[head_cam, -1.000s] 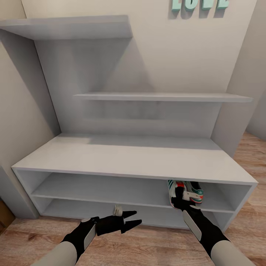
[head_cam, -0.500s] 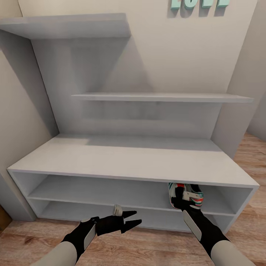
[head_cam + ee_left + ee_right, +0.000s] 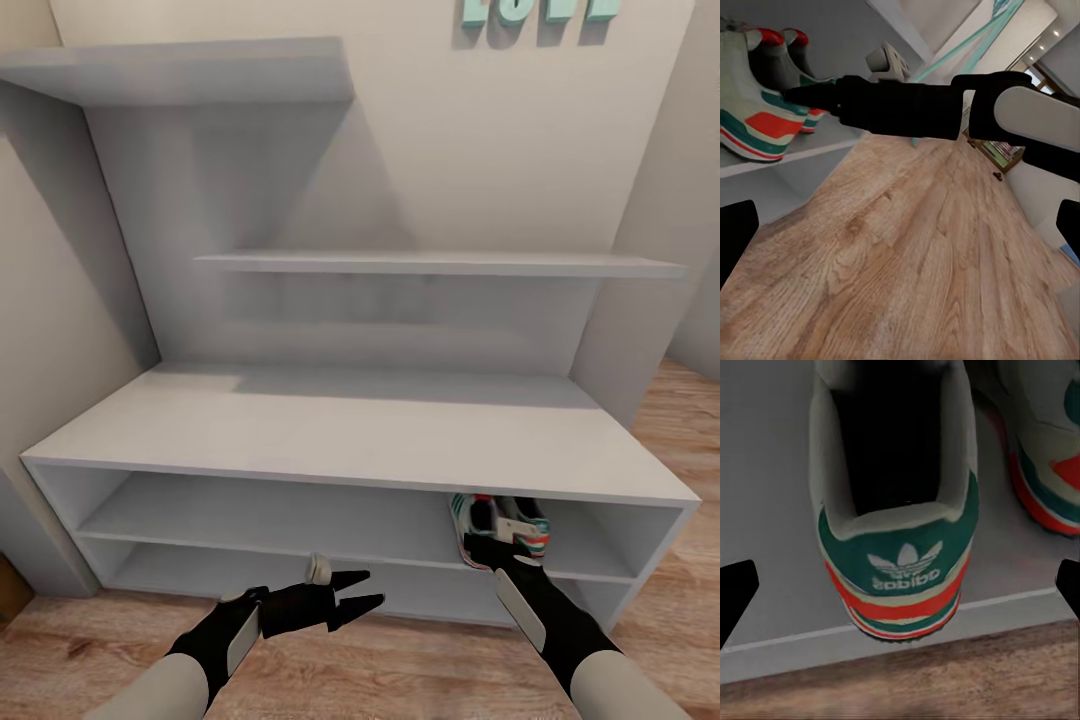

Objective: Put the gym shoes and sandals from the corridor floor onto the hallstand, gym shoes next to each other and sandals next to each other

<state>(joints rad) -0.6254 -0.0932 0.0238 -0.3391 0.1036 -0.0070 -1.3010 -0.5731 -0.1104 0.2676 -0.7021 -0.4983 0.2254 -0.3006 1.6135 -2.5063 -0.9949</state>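
Two cream sneakers (image 3: 497, 524) with green stripes, red-orange patches and green-and-red soles stand upright side by side, heels outward, at the right end of the pale grey rack's (image 3: 330, 435) upper open shelf, above the wood-plank floor (image 3: 930, 255).

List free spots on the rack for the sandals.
Upper open shelf is bare from its left wall to the gym shoes crowding its right end. Bench top is bare edge to edge.
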